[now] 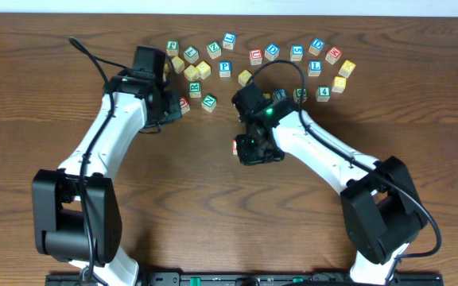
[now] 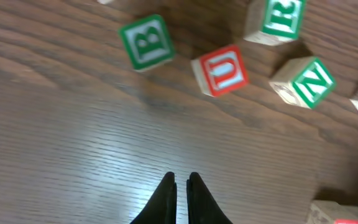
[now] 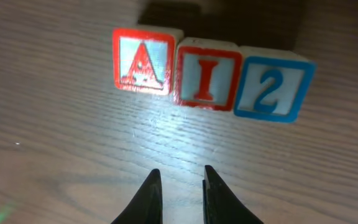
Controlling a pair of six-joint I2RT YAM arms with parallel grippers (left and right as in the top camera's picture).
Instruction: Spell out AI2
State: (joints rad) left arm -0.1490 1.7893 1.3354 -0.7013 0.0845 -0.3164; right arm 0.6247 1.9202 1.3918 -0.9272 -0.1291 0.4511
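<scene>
In the right wrist view three white-faced cubes stand side by side in a touching row on the wooden table: red A (image 3: 142,61), red I (image 3: 207,74) and blue 2 (image 3: 271,88). My right gripper (image 3: 182,171) hovers just in front of the I, apart from the row. Its fingers are drawn close together with nothing between them. From overhead the right wrist (image 1: 257,131) covers the row. My left gripper (image 2: 181,178) is shut and empty over bare wood, short of a red U cube (image 2: 220,70).
Near the left gripper lie green cubes B (image 2: 145,41), R (image 2: 278,18) and N (image 2: 306,82). Overhead, several more letter cubes (image 1: 273,52) spread in an arc along the table's back. Both arms reach in from the front edge.
</scene>
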